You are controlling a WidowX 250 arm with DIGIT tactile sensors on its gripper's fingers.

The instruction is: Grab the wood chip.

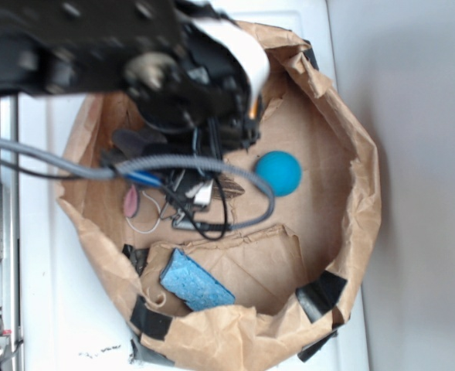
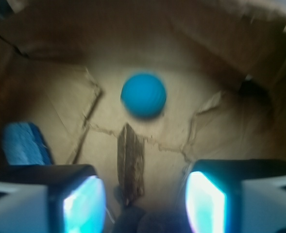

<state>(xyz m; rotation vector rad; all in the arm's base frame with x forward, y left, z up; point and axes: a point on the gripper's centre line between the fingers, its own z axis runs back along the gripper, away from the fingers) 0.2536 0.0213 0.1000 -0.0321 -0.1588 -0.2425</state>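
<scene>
Wrist view, left to right. Sponge (image 2: 24,143): blue, lying at the far left on the brown paper floor (image 2: 60,92). Claw (image 2: 145,201): standing open, nothing between its two glowing fingers (image 2: 84,204). Wood chip (image 2: 130,165): dark, streaky, lying lengthwise in the gap between the fingers, touching neither, its far end pointing at the ball. Ball (image 2: 143,95): blue, sitting just beyond the chip. Exterior view: the arm (image 1: 134,54) is reaching down into the paper bag (image 1: 358,178).

Lab rig: aluminium rail (image 1: 1,232), taped paper-bag bin (image 1: 351,232).
</scene>
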